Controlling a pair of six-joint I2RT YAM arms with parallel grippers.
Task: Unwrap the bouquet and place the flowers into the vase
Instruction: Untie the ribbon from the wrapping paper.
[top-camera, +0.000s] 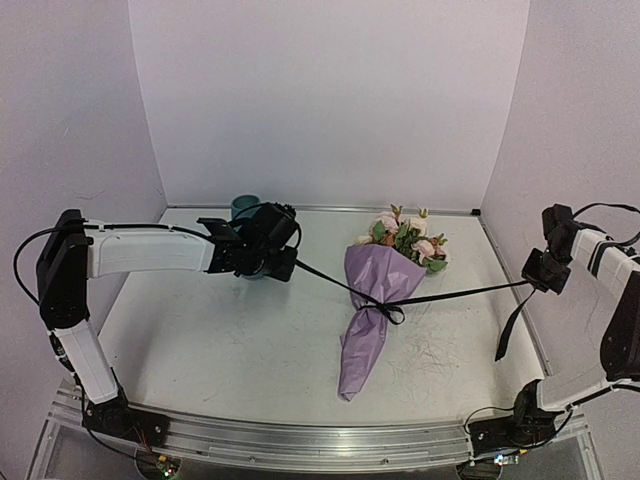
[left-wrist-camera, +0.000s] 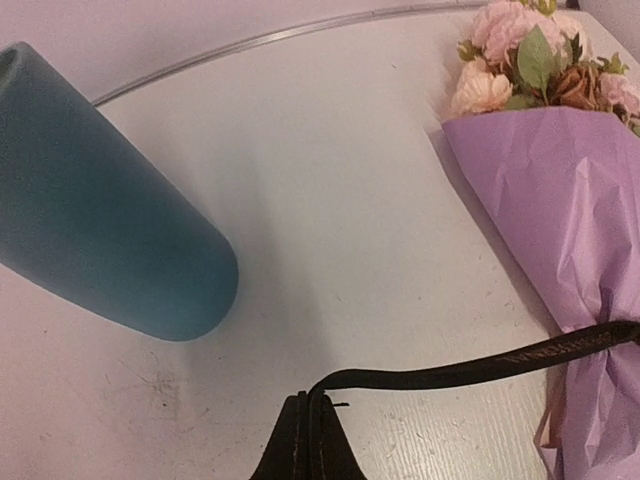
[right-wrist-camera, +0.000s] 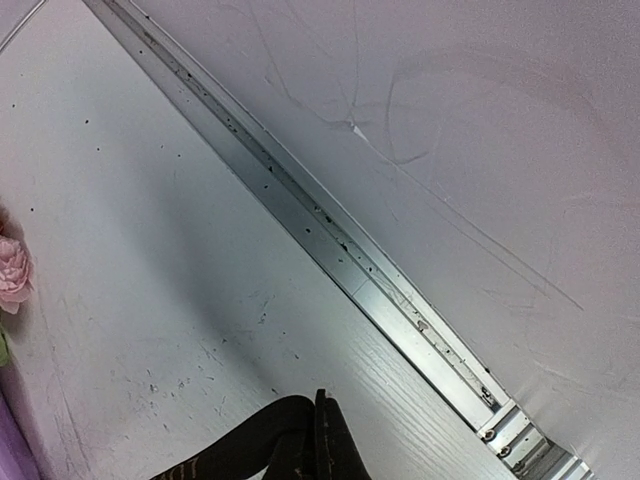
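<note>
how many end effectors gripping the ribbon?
2. Left end effector pinches one ribbon end beside the vase; right end effector pinches the other by the table's right edge.

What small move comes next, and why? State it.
The left claw and right claw each pinch an end of the taut black ribbon, yet its knot on the bouquet is not undone. So, probably, pull them farther apart.

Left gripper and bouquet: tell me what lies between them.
A taut black ribbon, pinched in the left gripper, runs to the bouquet over bare table; the top external view shows it.
</note>
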